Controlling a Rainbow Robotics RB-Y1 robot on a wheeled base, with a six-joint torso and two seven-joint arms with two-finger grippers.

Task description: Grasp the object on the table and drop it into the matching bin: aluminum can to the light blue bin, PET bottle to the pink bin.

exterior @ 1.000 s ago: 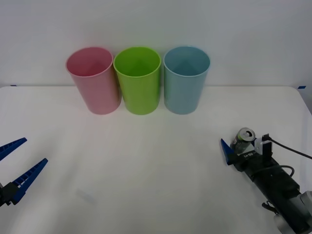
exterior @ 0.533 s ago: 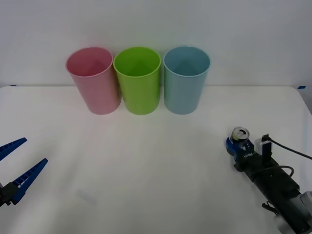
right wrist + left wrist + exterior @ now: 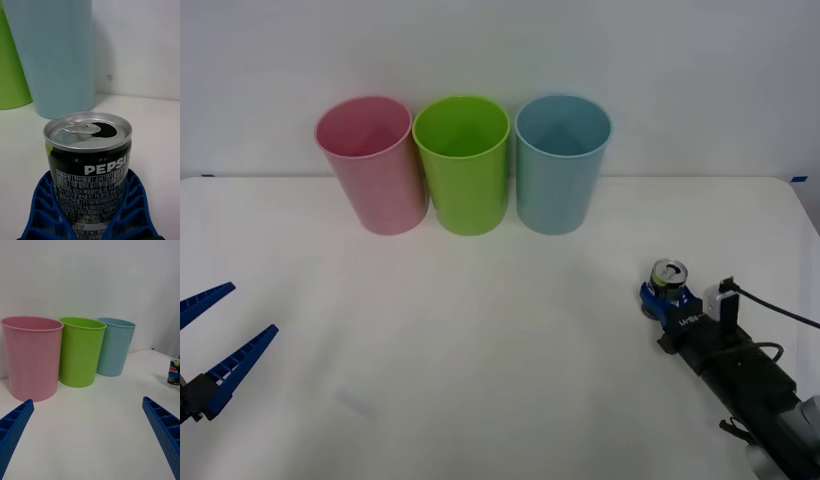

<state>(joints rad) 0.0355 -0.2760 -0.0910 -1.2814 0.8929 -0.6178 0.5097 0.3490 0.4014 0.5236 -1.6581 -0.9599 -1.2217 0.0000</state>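
grasp looks made: right hand (image 3: 662, 300) pinches the aluminum can (image 3: 670, 281) upright near the worktop's (image 3: 500, 350) right edge. lifting and dropping it into the light blue bin (image 3: 562, 165) remain. left hand (image 3: 215, 345) waits spread.

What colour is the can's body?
Black with white lettering on the aluminum can, a green patch at one side; clearest in the right wrist view.

Black can (image 3: 88, 165), silver top; bins pink (image 3: 372, 162), light blue (image 3: 560, 165).

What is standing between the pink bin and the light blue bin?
A lime green bin stands between the pink bin and the light blue bin, seen in the front view.
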